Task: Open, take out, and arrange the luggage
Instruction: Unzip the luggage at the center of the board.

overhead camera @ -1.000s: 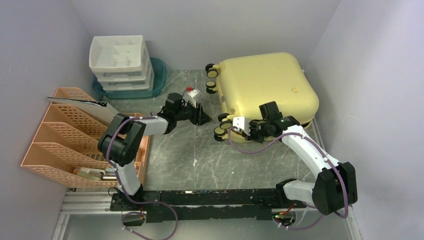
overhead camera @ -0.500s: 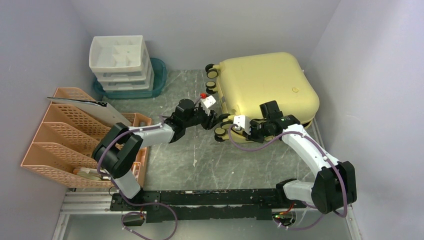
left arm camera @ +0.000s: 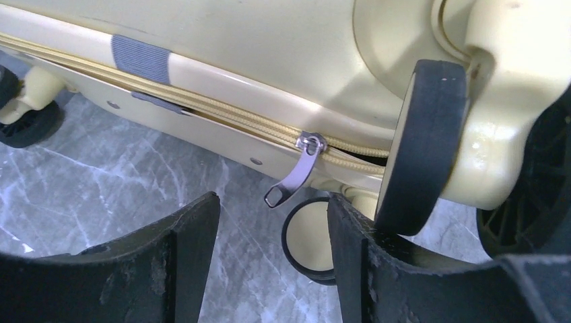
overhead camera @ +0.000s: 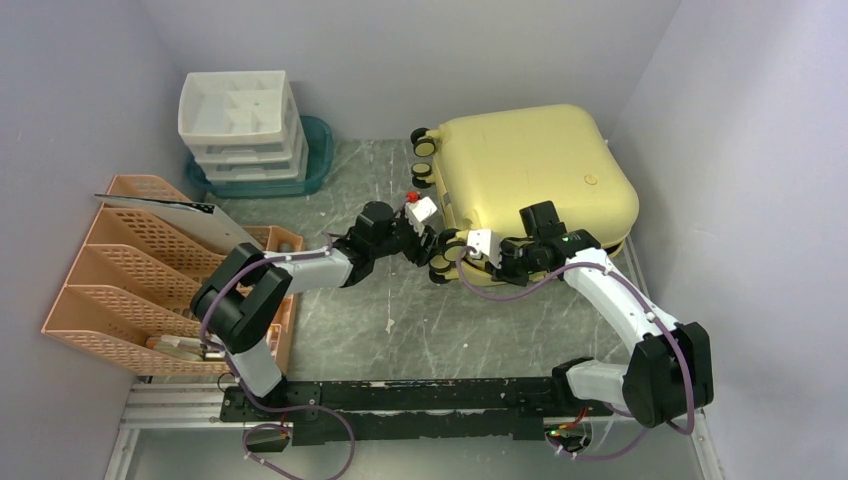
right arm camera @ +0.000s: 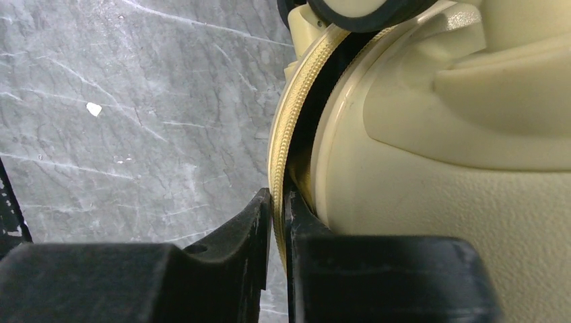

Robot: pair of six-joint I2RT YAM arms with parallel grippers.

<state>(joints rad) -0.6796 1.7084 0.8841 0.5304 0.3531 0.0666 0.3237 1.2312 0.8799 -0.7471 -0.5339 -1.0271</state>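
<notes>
Two grippers, top view: left gripper (overhead camera: 428,245) and right gripper (overhead camera: 494,277) both at the 7 o'clock corner of the luggage (overhead camera: 535,165).
Luggage, top view: flat on table (overhead camera: 400,320) at 1 o'clock, lid down, not opened.
Surroundings, top view: drawer unit (overhead camera: 240,120) on teal tray (overhead camera: 318,150) at 11 o'clock, file rack (overhead camera: 140,270) at 9 o'clock, all well apart; nothing blocking.
Left wrist view: jaws wide, empty; zipper pull (left arm camera: 296,171) dangling at 12 o'clock just past fingertips; wheel (left arm camera: 421,145) just beside finger (left arm camera: 350,256) at 2 o'clock.
Right wrist view: pinched narrow on zipper tape (right arm camera: 286,134); shell (right arm camera: 438,222) at 3 o'clock.
Risk 1: probable miss or slip on pull. Cause: thin, free-swinging tab.
Risk 2: finger fouling wheel on closing.
Risk 3: case dragged if tape tugged hard.
</notes>
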